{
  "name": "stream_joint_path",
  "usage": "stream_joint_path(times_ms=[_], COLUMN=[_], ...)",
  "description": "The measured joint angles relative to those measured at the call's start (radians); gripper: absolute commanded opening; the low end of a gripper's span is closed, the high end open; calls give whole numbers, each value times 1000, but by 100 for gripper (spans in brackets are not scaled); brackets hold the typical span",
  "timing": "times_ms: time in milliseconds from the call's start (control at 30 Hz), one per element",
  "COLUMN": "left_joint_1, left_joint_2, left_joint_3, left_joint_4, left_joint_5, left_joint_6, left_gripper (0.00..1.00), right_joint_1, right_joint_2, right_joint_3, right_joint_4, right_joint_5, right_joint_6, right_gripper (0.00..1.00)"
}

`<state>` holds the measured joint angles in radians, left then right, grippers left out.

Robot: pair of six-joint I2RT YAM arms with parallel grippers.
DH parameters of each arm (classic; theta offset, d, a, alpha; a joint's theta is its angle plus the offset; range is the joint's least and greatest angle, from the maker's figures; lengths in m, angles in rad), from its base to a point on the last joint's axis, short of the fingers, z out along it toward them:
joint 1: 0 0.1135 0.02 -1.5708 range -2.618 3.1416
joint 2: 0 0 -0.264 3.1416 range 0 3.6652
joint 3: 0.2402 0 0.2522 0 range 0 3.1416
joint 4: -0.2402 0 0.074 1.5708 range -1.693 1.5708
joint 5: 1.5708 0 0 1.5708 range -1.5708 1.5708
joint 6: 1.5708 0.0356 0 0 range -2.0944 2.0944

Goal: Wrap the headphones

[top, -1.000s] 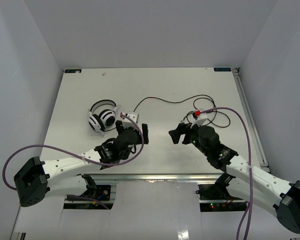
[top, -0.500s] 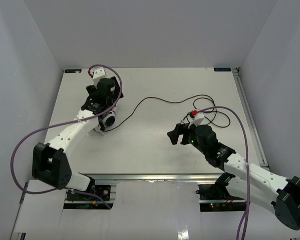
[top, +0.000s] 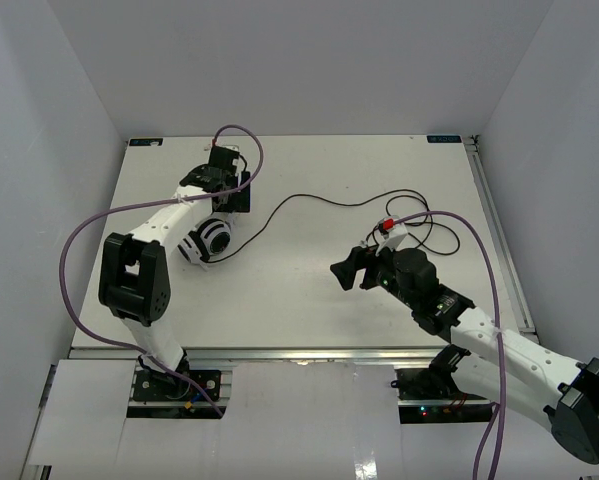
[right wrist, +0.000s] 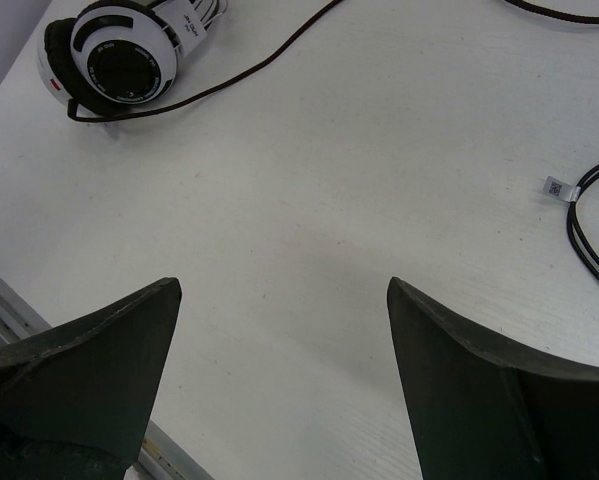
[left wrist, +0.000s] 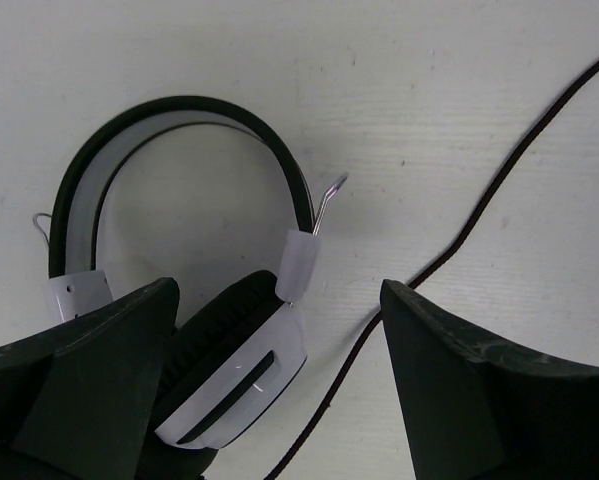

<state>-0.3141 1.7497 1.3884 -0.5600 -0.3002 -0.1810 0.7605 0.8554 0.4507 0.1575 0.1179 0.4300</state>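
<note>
The headphones point(top: 209, 240) lie at the table's left, a round striped ear cup facing up. Their thin dark cord point(top: 329, 202) runs right across the table to a loop point(top: 434, 235) near the right arm. My left gripper point(top: 227, 200) hovers open just behind the ear cup. In the left wrist view it point(left wrist: 279, 290) straddles a white ear cup point(left wrist: 241, 368), with the black headband point(left wrist: 179, 110) ahead and the cord point(left wrist: 459, 240) to the right. My right gripper point(top: 351, 265) is open and empty over bare table point(right wrist: 284, 285), with the headphones point(right wrist: 119, 55) far off.
Thick purple robot cables point(top: 89, 225) arc over both arms. Grey walls enclose the white table on three sides. A metal rail point(top: 309, 352) runs along the front edge. The cord's end with a small label point(right wrist: 557, 186) lies right of my right gripper.
</note>
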Motion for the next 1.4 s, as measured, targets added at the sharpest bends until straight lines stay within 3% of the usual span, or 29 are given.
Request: stream_joint_path(times_ms=[267, 700, 1200, 1367, 1400], left_joint_1=[0, 0, -26, -26, -26], left_joint_2=[59, 76, 175, 242, 255], left_joint_3=[27, 30, 102, 109, 109], left_joint_4=[-143, -173, -226, -244, -247], left_joint_5=[1, -1, -141, -143, -145], left_joint_6=[19, 31, 26, 26, 28], left_gripper=[94, 95, 98, 87, 76], right_joint_1=[0, 0, 1, 1, 1], right_joint_2=[-20, -30, -50, -58, -61], right_joint_3=[0, 0, 0, 0, 0], right_joint_4=[0, -1, -3, -6, -7], right_joint_5=[-17, -23, -40, -41, -41], right_joint_6=[0, -1, -4, -5, -6], right_gripper=[90, 90, 91, 90, 90])
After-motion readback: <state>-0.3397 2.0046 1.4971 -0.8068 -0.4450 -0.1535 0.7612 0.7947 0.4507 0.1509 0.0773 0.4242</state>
